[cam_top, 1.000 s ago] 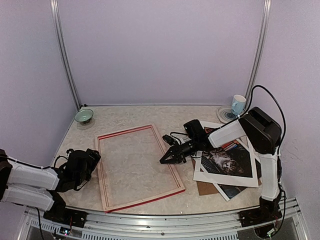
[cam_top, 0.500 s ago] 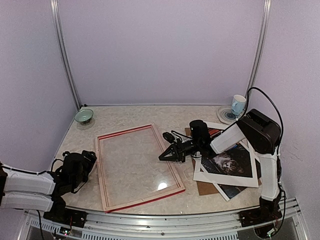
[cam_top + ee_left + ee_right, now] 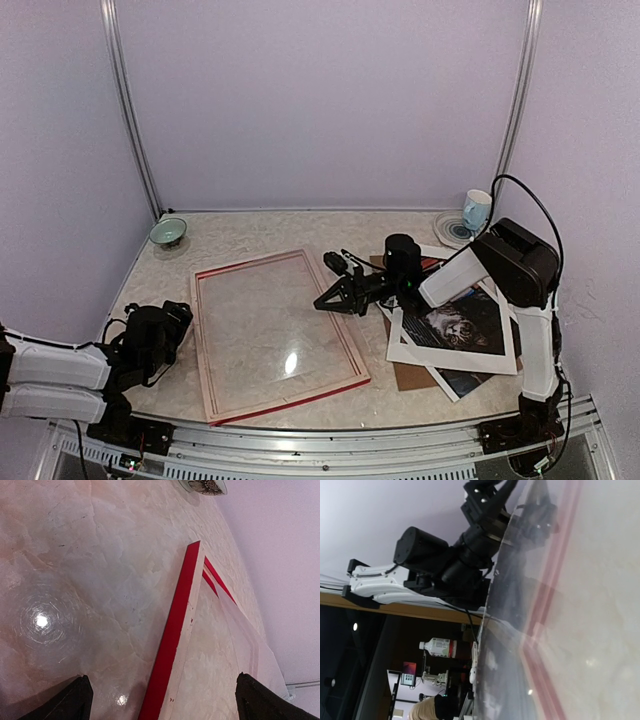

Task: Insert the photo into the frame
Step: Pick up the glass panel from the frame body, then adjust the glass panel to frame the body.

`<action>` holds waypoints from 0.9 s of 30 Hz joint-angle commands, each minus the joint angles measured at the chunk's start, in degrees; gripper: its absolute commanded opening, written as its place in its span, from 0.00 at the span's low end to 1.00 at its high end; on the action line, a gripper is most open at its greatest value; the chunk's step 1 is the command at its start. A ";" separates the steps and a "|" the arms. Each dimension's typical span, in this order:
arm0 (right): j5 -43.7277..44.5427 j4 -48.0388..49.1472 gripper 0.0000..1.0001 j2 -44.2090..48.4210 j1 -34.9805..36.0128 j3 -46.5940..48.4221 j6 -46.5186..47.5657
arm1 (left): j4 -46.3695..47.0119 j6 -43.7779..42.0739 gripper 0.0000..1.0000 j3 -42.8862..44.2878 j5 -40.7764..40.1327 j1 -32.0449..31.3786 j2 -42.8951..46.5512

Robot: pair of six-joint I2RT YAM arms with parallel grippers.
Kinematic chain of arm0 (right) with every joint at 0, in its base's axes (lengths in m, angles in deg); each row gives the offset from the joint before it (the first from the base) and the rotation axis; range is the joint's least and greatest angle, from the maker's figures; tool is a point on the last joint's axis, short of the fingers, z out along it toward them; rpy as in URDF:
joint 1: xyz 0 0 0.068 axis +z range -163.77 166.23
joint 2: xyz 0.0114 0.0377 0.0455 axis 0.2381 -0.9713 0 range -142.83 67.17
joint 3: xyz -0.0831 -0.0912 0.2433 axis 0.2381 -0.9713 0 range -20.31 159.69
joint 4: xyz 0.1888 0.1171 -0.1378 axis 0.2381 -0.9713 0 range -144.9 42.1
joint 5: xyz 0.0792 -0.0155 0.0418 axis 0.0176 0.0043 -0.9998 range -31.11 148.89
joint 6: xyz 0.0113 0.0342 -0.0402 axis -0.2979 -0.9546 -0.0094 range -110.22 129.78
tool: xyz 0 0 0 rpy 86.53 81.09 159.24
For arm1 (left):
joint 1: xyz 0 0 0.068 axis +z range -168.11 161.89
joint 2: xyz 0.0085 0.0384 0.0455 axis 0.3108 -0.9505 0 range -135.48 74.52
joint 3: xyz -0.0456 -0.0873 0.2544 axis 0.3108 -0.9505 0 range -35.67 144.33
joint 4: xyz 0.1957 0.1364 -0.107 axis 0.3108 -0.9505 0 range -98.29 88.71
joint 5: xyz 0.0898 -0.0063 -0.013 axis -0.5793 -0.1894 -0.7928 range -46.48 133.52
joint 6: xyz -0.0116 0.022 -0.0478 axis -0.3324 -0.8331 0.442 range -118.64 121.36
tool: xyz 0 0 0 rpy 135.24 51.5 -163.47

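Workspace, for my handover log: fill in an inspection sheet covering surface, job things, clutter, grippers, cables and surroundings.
Surface: beige marble-look tabletop, glare spots.
Job's things: thin red rectangular frame lying flat, its clear pane tilted up; cat photo print right of it, under white card mat, on brown backing board.
Clutter: green bowl back left; white-blue cup on saucer back right.
Grippers: left gripper open, empty; right gripper shut on the pane's edge.
Cables: black cables looped along both arms.
Surroundings: lilac walls, metal posts.

red frame (image 3: 277, 335), grey tabby photo (image 3: 459, 324)
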 commanded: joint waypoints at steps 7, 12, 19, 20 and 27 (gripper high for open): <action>-0.98 5.95 0.00 -2.43 -0.31 2.16 -1.65 | -5.29 1.32 0.99 -1.88 -0.13 0.52 1.17; -0.83 0.92 0.00 -3.88 -0.38 3.05 2.16 | -6.40 1.80 0.99 -2.31 -0.78 0.70 2.99; -0.88 3.55 0.00 -7.72 -0.62 2.80 1.10 | -7.42 1.85 0.99 -2.89 -1.17 0.83 5.39; -0.83 3.74 0.00 -7.95 -0.68 2.79 1.13 | -7.47 1.84 0.99 -2.97 -1.16 0.87 5.48; -1.13 8.49 0.00 -7.14 -0.74 2.61 -2.26 | -7.24 1.89 0.99 -3.07 -0.98 0.87 5.41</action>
